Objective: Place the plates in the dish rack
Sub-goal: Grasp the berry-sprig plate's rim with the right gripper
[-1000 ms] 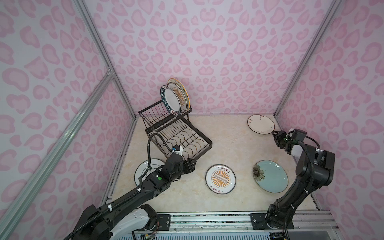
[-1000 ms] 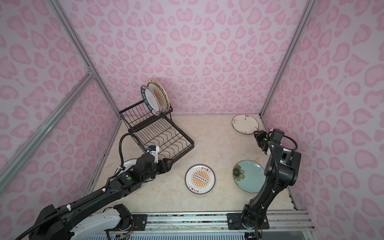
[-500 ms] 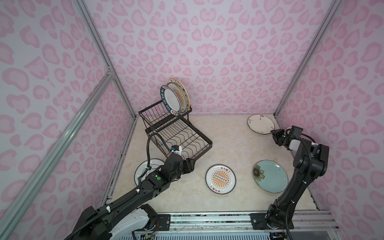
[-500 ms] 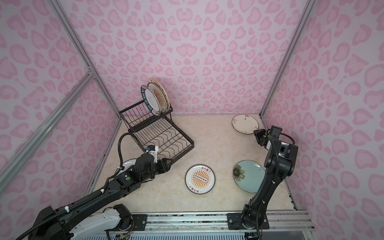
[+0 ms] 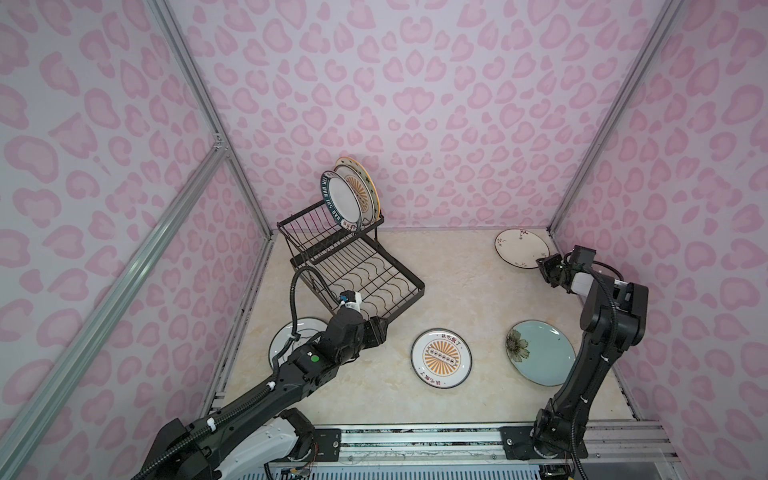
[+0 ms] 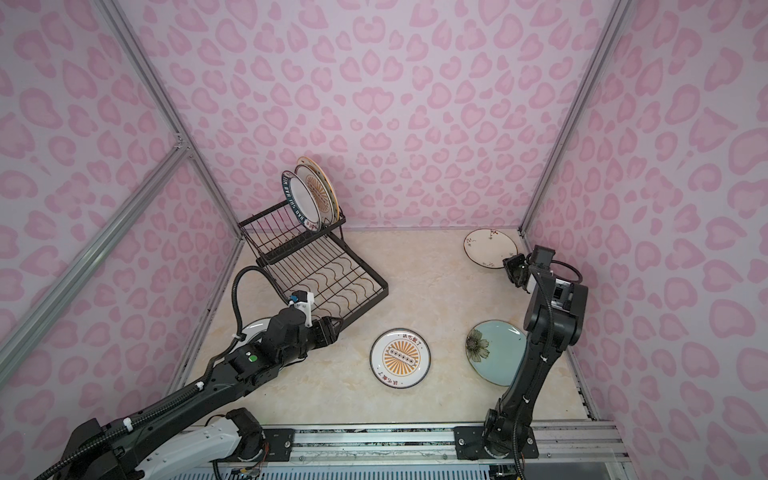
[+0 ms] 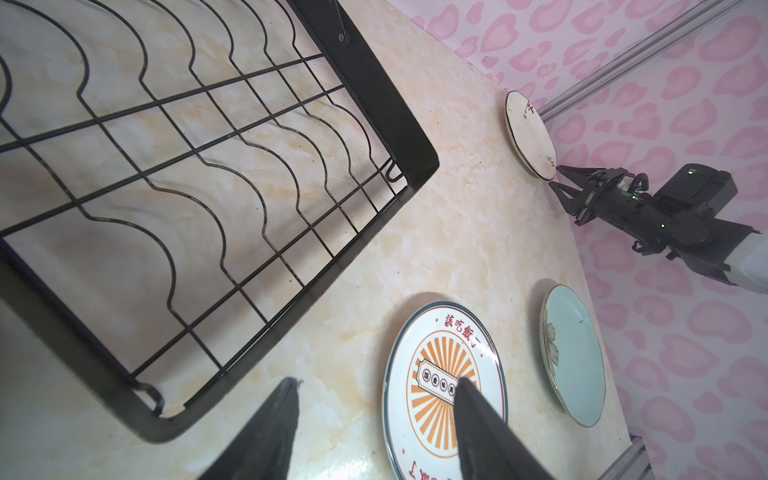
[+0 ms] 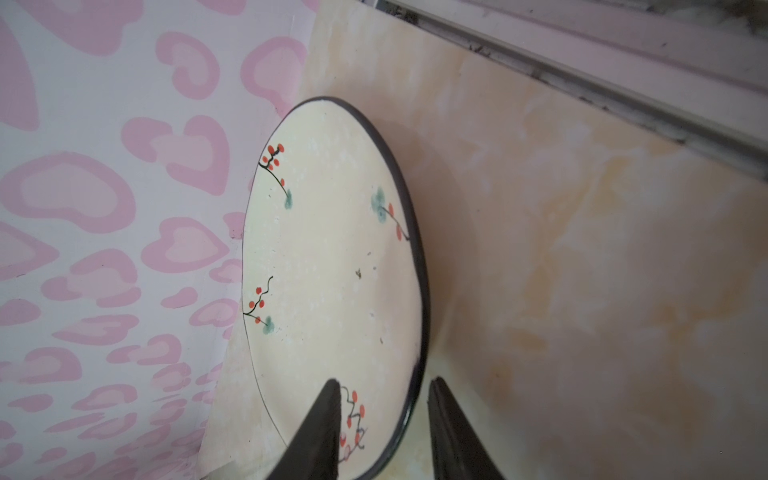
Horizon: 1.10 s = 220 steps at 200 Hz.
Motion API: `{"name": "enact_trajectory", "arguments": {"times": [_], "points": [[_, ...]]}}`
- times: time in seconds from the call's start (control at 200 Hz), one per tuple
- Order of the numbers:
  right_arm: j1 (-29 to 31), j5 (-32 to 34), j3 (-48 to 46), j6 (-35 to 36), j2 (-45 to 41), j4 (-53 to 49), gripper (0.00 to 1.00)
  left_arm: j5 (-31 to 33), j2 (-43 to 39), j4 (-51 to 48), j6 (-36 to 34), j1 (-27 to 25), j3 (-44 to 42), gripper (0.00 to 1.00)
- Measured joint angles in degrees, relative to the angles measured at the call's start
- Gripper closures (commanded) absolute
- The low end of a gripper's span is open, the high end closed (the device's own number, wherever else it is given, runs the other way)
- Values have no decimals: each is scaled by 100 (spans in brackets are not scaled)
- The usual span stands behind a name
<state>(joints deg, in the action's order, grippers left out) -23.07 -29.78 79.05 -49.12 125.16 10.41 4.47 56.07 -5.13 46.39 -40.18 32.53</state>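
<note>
The right hand [image 8: 383, 380] straddles the near rim of the floral plate [image 8: 332, 249], one finger over its face and the other outside the rim with a gap showing, so it is not yet pinching. That plate lies flat, well apart from the rack [image 7: 386, 104], across the worktop [image 5: 457, 270] and close to the wall [image 8: 124, 208]. A grip on the rim alone could let the plate pivot or slip once lifted, or knock the wall. The left hand [image 7: 377, 380] hangs spread and empty just beside the rack's near corner and may block the lower tray. Three plates [image 5: 345, 203] stand in the rack's upper tier. The sunburst plate [image 5: 441, 358], the blue-green plate [image 5: 540, 352] and a white plate [image 5: 282, 345] under the left arm lie outside it.
</note>
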Motion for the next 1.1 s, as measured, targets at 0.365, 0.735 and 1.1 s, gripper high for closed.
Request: {"name": "enact_trajectory", "arguments": {"times": [0.365, 0.735, 1.1], "points": [[9, 17, 153, -166, 188, -9, 77, 4, -28, -79, 0, 0, -7, 38], [35, 13, 308, -186, 289, -103, 84, 44, -48, -81, -2, 0, -7, 39], [35, -92, 398, -243, 437, -55, 90, 46, -48, -92, -2, 0, -7, 39]]}}
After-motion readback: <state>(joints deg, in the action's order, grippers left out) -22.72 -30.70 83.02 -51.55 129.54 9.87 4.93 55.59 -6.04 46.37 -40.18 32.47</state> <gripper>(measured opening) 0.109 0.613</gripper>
